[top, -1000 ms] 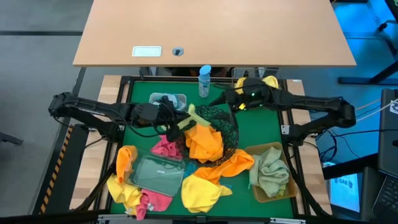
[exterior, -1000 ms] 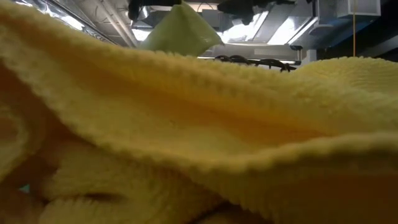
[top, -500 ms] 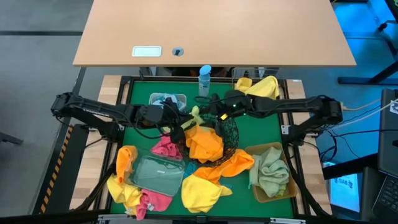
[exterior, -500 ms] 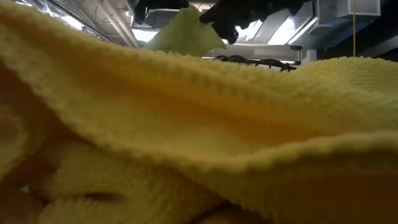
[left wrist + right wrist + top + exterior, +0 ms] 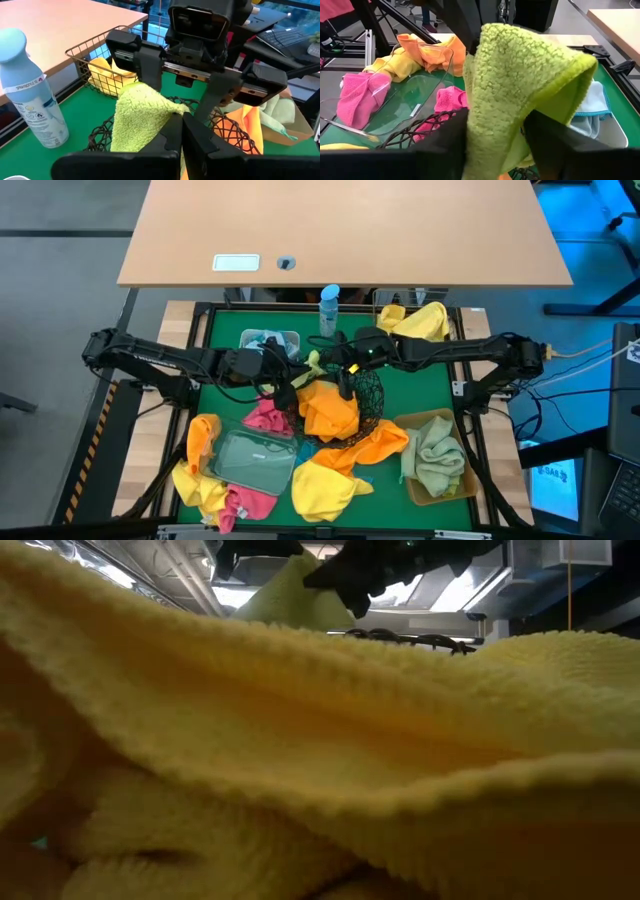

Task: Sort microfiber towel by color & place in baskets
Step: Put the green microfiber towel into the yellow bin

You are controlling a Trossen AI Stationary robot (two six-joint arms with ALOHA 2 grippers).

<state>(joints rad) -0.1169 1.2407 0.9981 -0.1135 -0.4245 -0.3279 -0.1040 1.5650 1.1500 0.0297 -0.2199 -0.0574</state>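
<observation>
Above the round black wire-mesh bowl (image 5: 352, 392), near the middle of the green worktop (image 5: 420, 385), a lime-green microfiber towel (image 5: 315, 363) is hanging in the air between the two hands. The left hand (image 5: 288, 376) is pinching it with fingers fully closed, and the right hand (image 5: 335, 369) is sitting with its two dark fingers either side of the towel's free end, partly spread around the cloth. An orange towel (image 5: 330, 408) is lying in the mesh bowl under them. Behind the bowl, a white rectangular tub (image 5: 268, 339) is holding a pale blue cloth, a blue-capped bottle (image 5: 329, 311) is standing upright beside it, and a square wire basket (image 5: 412, 319) is holding yellow towels. Toward the front edge, a clear plastic tray (image 5: 248, 457) is resting among pink, orange and yellow towels, and a tan rectangular bin (image 5: 438, 454) at the right is holding pale green towels. A yellow towel (image 5: 320, 770) is filling almost the whole low view.
</observation>
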